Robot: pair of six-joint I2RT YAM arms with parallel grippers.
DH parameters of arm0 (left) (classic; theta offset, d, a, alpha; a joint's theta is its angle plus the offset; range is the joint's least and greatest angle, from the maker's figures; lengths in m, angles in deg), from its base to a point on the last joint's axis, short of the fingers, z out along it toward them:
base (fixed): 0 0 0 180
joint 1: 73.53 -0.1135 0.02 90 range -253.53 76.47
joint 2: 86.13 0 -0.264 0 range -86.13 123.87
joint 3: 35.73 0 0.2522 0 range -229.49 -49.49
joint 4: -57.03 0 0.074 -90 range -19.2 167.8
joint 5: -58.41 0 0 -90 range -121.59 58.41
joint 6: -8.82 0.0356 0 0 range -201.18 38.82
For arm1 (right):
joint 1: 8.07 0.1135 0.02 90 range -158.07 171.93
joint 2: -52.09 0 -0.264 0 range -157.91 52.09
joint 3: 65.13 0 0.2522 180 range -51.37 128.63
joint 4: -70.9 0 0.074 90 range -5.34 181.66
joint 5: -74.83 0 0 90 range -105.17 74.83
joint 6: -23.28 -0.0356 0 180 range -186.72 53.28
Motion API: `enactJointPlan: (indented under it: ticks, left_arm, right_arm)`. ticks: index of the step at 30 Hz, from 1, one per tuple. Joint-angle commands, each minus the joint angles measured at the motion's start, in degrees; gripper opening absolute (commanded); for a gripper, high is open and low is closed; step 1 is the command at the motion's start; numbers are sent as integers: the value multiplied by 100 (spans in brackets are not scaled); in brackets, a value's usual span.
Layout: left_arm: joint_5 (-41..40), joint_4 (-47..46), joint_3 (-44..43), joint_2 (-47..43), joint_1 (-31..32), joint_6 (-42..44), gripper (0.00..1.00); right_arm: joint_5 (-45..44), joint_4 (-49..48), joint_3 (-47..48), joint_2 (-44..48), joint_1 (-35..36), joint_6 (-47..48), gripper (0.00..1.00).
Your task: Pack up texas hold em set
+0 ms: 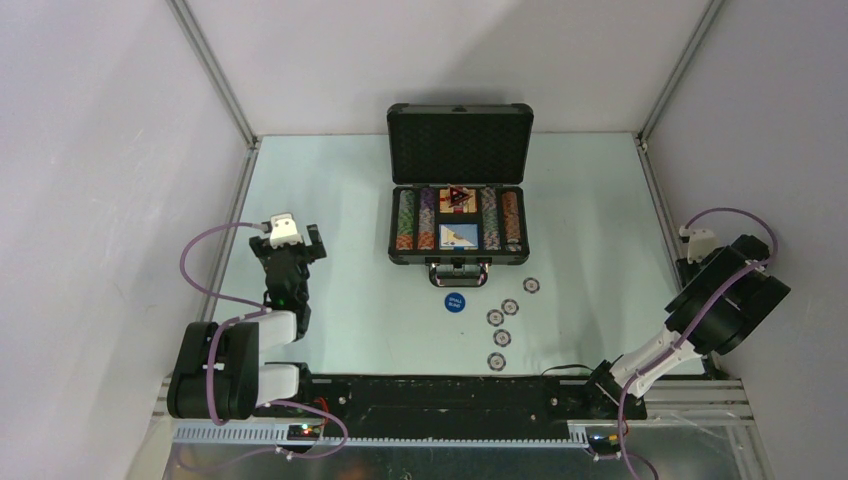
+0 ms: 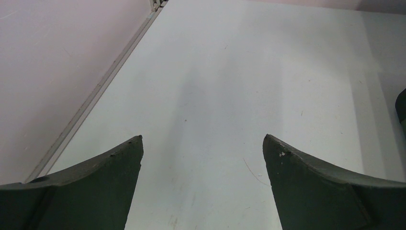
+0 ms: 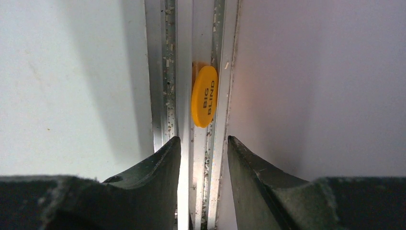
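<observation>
The left pincer (image 2: 203, 141) is fully open: in the left wrist view its two dark fingers (image 2: 103, 179) stand wide apart at the lower corners of the frame, with only bare bench (image 1: 330, 200) between them. It holds and touches nothing. The right pincer (image 3: 202, 140) is partly open. In the right wrist view its fingers (image 3: 160, 165) rise from the lower edge on either side of the aluminium rail (image 3: 184, 48) that runs vertically through the centre of the frame, between the bench and the wall (image 3: 311, 96). The orange button (image 3: 204, 96), marked BIG BLIND, stands on edge in the rail channel just above the fingertips. A gap separates it from both tips, and the pincer grips nothing. In the top external view the briefcase (image 1: 460, 258) lies open at upper centre, its lid (image 1: 460, 140) upright toward the top of the frame. Rows of striped chips (image 1: 405, 220) fill the compartments left and right of centre, and a dark triangular marker (image 1: 456, 196) lies in the centre section. Just below the briefcase handle, the blue button (image 1: 455, 301) lies flat on the bench. To its right, five loose chips (image 1: 502, 338) form a line running from lower centre up toward the briefcase's right corner, each apart from the next.
</observation>
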Motion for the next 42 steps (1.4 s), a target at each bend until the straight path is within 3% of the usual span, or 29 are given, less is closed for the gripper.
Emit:
enactJointPlan:
  ticks: [1,15,23,42]
  left_arm:
    - [-26,-317,-10,-22,-53,-49,100]
    - [-19,-318,-15,-27,-53,-49,100]
    - [-20,-319,-15,-27,-53,-49,100]
    - [-25,-319,-11,-26,-53,-49,100]
  right_arm:
    - [-254,-206,119,-71,-111,185,45]
    - [-381,-494,124,202,-143,25,43]
    - [139,298,412,397,-257,-23,44]
    - [-252,-42,414,-273,-308,186,41]
